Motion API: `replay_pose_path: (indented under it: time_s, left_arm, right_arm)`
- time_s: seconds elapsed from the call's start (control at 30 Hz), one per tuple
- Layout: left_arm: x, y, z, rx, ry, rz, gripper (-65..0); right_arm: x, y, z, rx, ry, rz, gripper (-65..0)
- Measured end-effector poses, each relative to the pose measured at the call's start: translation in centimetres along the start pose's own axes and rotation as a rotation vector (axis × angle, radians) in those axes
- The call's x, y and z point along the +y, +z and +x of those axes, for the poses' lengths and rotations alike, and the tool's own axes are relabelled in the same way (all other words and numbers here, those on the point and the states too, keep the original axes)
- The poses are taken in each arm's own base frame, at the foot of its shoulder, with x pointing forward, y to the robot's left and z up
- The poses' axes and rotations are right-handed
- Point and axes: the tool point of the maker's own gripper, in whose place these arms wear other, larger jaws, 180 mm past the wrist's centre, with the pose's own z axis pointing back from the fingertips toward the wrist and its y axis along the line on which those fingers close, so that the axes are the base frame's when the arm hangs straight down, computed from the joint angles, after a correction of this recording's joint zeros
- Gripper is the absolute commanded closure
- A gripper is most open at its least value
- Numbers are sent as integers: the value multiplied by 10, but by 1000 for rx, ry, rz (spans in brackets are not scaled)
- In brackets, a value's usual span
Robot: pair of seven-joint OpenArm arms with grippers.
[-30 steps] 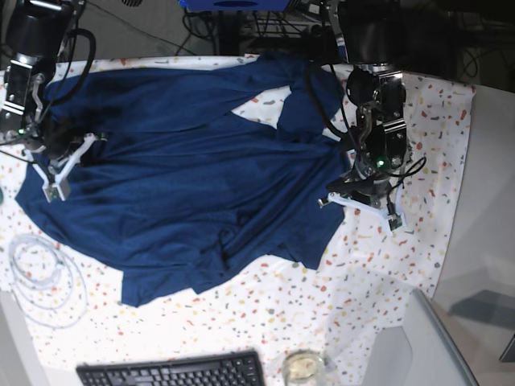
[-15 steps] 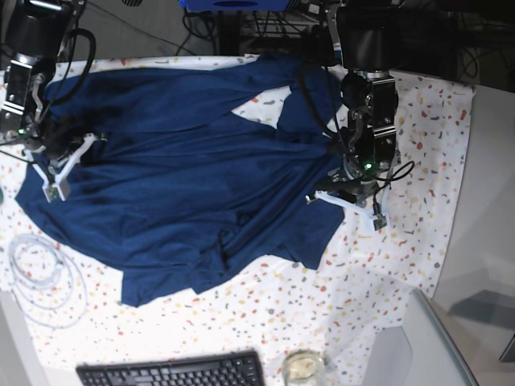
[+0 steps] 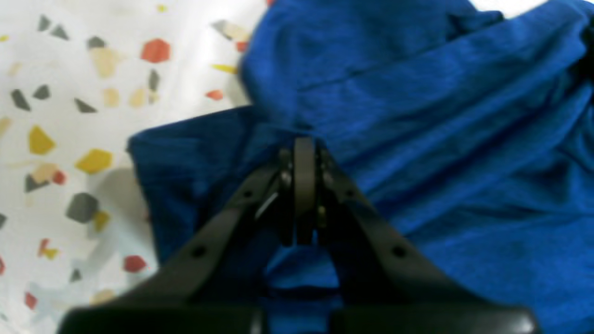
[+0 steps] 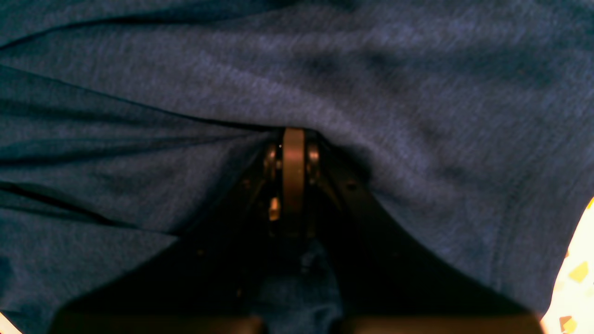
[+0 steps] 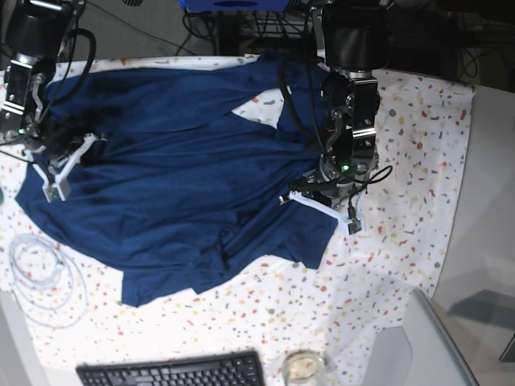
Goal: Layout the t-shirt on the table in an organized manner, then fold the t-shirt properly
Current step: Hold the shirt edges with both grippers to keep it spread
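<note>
One navy t-shirt (image 5: 177,177), rumpled, creased, spread over table (image 5: 418,161).

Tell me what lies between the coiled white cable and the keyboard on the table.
Base view: between the coiled white cable and the keyboard lies only bare speckled table; the t-shirt hem ends above that stretch.

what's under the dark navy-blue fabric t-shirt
The white table cloth speckled with coloured flecks shows all round the dark navy-blue fabric t-shirt. Whatever lies beneath the shirt itself is covered.
</note>
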Motion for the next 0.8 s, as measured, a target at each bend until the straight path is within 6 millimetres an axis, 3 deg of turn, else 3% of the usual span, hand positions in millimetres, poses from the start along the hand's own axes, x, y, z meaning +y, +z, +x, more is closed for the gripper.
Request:
replay_pose_path:
  time_s: [0.3,0.43,0.63,0.8]
  left_arm:
    - [-36,0,-9,18,-81,-76,0]
    - [-14,17,-6,-34,-29,-42,0]
    - [35,24,20,-113,61,62,0]
    - [58,17,9,-77,101,113,0]
  right_arm:
    - [-1,0,0,0,1,-1,0]
    - [0,0,0,0,1,0,0]
    - [0,0,0,-1,1,0,0]
    - [0,0,0,-1,1,0,0]
